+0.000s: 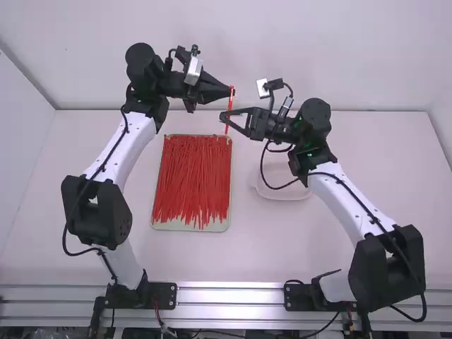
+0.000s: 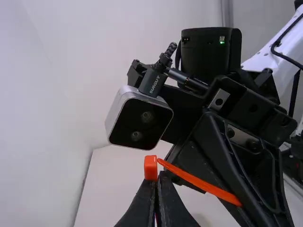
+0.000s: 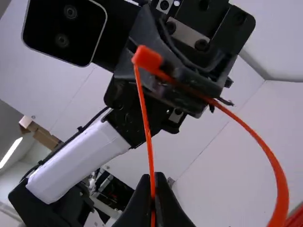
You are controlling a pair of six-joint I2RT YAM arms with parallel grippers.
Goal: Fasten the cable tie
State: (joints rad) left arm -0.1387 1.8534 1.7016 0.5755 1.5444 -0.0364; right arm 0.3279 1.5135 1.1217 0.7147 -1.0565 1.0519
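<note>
I see the white table (image 1: 395, 176) with plain white walls (image 1: 318, 42) behind it. A tray (image 1: 191, 228) of red ties lies on it. Above its far end, the left gripper (image 1: 229, 92) and the right gripper (image 1: 224, 116) both clench one cable tie (image 1: 227, 127).

Small print on cable plug (image 2: 154, 84)

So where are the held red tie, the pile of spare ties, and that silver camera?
held tie (image 2: 150, 168), left wrist view, its square head.
pile of ties (image 1: 194, 180), high view, its middle.
silver camera (image 2: 139, 124), left wrist view, its dark front face.
</note>
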